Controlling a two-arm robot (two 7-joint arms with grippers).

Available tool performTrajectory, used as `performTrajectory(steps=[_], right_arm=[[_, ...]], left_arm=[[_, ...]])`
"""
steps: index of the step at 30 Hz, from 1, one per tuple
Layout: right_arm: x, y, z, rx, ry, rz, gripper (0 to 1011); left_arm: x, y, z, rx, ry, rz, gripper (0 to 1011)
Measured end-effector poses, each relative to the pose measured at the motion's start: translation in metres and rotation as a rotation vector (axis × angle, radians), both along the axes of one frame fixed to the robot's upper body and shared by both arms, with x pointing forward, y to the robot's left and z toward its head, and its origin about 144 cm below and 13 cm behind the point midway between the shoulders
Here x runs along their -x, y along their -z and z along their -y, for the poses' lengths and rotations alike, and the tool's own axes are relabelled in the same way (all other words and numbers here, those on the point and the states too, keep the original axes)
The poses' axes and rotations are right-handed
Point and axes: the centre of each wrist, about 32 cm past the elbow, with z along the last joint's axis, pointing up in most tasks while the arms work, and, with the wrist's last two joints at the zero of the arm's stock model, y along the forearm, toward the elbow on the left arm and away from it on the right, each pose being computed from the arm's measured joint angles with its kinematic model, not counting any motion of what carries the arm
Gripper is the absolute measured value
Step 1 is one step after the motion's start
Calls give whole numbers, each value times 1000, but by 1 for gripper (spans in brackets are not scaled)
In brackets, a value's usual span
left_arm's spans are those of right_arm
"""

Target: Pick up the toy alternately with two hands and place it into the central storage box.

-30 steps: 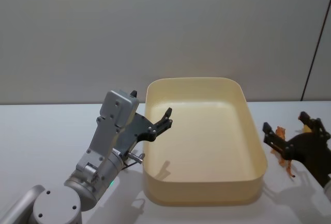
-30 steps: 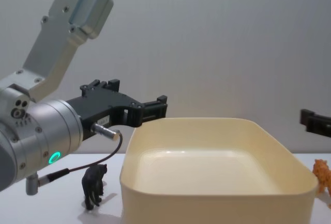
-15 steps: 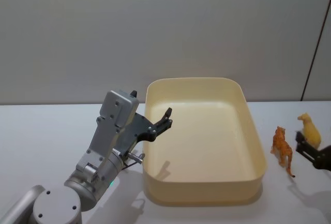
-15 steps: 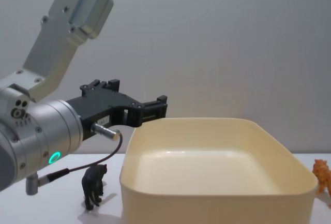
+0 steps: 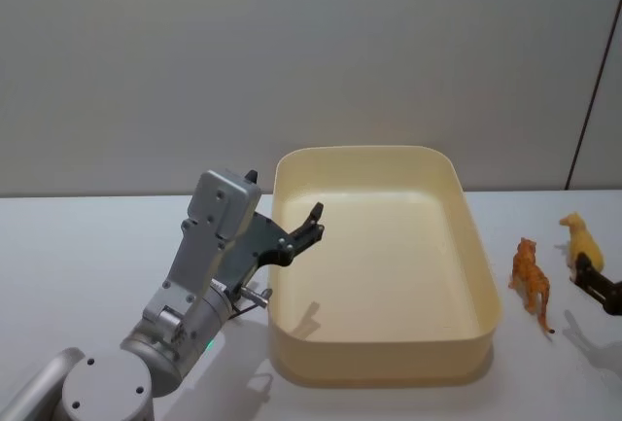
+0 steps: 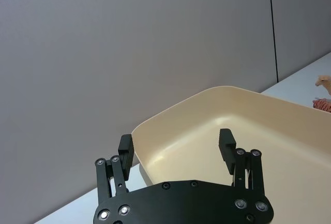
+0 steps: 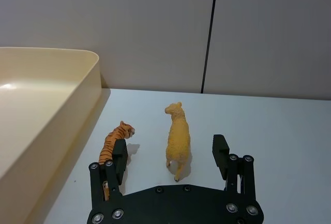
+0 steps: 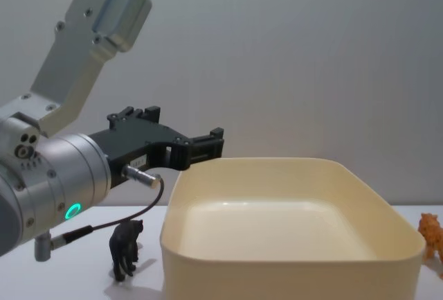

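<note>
A plain grey wall (image 5: 292,52) fills the upper half of the head view, with one thin dark vertical seam (image 5: 591,81) near the right edge. Below it a white table (image 5: 78,246) runs across the whole width. The central storage box (image 5: 379,363) sits in the middle of the lower half, a cream-yellow tub with rounded corners and nothing inside it.

The left arm (image 8: 48,175) takes up the left third of the chest view. Its thick silver cylinder lies at the lower left, and a silver link slants up from it toward the upper left corner. From the cylinder a black body reaches right, level and above the table, so the left gripper (image 5: 313,222) hovers over the box's left rim. In the left wrist view its two flat fingers (image 6: 125,149) stand wide apart, with nothing between them.

The right gripper (image 7: 170,147) comes in low at the right edge of the head view, down near the table. Its fingers are spread too, grasping nothing. A yellow animal toy (image 5: 580,243) stands between them without touching either.

An orange striped tiger toy (image 5: 530,280) stands just left of the yellow one, between it and the box's right wall. A black animal toy (image 8: 124,248) stands at the lower left of the chest view, beside the box's left corner. A thin dark cable (image 8: 118,224) loops above it. A green ring light (image 8: 73,210) glows on the cylinder.
</note>
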Motion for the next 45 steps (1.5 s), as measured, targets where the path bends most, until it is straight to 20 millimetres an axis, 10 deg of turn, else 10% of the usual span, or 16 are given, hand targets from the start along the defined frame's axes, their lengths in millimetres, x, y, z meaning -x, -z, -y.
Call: performTrajectory(steps=[30, 45], right_arm=[[-73, 25, -5, 4, 23, -124, 995], [-87, 30, -9, 14, 16, -142, 588]], left_arm=[[0, 0, 0, 0, 0, 0, 1001], [0, 0, 0, 0, 0, 0, 1001]])
